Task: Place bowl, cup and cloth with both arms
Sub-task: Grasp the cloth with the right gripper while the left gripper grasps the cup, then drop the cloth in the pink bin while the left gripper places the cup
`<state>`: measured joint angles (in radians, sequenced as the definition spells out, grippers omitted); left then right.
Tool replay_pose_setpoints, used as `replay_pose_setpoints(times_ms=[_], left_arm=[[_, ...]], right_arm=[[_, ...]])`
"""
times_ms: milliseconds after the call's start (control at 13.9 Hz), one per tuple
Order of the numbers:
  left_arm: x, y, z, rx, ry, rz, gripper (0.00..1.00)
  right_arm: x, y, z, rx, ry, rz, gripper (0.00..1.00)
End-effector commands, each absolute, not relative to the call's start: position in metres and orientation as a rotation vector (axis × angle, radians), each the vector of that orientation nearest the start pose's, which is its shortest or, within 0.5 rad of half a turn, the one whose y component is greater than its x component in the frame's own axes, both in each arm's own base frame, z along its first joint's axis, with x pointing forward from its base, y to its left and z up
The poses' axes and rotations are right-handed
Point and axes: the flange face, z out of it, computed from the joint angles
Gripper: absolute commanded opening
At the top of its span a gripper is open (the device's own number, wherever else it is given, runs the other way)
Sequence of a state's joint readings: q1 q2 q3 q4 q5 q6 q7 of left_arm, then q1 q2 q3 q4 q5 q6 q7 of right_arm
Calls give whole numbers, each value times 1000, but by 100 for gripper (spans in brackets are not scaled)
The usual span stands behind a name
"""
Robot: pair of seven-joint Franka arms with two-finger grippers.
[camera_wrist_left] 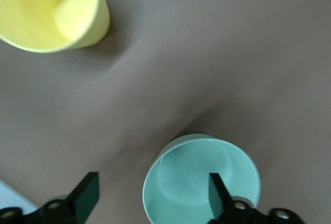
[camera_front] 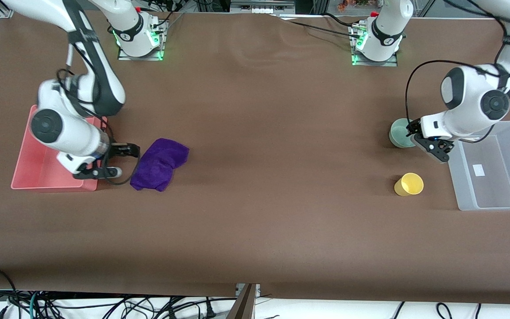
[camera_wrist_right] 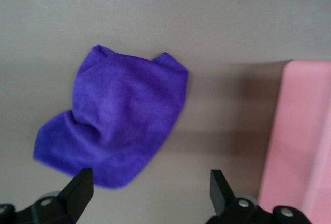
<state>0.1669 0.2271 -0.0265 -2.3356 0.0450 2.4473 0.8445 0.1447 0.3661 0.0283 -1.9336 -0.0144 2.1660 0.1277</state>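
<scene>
The mint-green bowl (camera_front: 399, 134) stands upright on the table beside the clear bin. My left gripper (camera_front: 425, 141) hangs open over the bowl's rim; in the left wrist view (camera_wrist_left: 152, 195) one finger (camera_wrist_left: 218, 192) is over the inside of the bowl (camera_wrist_left: 196, 175) and the other is outside it. The yellow cup (camera_front: 408, 184) stands nearer the front camera and also shows in the left wrist view (camera_wrist_left: 51, 12). The purple cloth (camera_front: 160, 163) lies crumpled beside the pink tray. My right gripper (camera_front: 122, 161) is open and empty between the tray and the cloth (camera_wrist_right: 119, 125), well above the table (camera_wrist_right: 150, 190).
A pink tray (camera_front: 29, 175) sits at the right arm's end of the table, partly under that arm; its edge shows in the right wrist view (camera_wrist_right: 305, 146). A clear plastic bin (camera_front: 494, 166) sits at the left arm's end. The brown tabletop (camera_front: 272, 155) spreads between them.
</scene>
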Motion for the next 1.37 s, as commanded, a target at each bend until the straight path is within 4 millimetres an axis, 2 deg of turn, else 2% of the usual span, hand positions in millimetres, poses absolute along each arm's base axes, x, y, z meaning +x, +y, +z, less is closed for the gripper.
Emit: replay_pose_setpoints(times_ms=[0, 72, 144, 360, 432, 576, 648, 792, 936, 1008, 1080, 1152, 1224, 1296], left_arm=[[503, 88, 199, -2907, 1281, 181, 52], [503, 88, 199, -2896, 1308, 180, 23], [502, 88, 197, -2890, 1329, 186, 0], [505, 88, 199, -2880, 1346, 179, 0], [510, 89, 211, -2871, 1343, 158, 0], [519, 90, 248, -2873, 1338, 178, 0], [529, 93, 272, -2885, 1336, 226, 0], [556, 102, 325, -2916, 1330, 338, 0], [578, 122, 367, -2921, 1314, 343, 0], [586, 143, 374, -2905, 1345, 308, 0], [596, 177, 383, -2895, 1344, 258, 0], [605, 210, 380, -2893, 1341, 237, 0], [614, 232, 372, -2871, 1353, 236, 0], [621, 258, 352, -2877, 1347, 253, 0]], right_arm=[[590, 118, 245, -3152, -42, 177, 100], [585, 130, 231, -3147, -43, 161, 100], [583, 139, 220, -3143, -6, 139, 100], [578, 160, 193, -3136, 38, 108, 100], [578, 161, 187, -3134, 41, 101, 93], [577, 161, 185, -3135, 41, 106, 6], [578, 161, 187, -3134, 46, 104, 0], [581, 162, 195, -3135, 27, 98, 0], [586, 159, 214, -3140, -9, 101, 0], [590, 156, 228, -3144, -31, 107, 0], [595, 150, 246, -3153, -56, 137, 0], [601, 145, 273, -3161, -95, 181, 0], [611, 127, 302, -3171, -124, 252, 0], [618, 109, 333, -3173, -178, 336, 0]])
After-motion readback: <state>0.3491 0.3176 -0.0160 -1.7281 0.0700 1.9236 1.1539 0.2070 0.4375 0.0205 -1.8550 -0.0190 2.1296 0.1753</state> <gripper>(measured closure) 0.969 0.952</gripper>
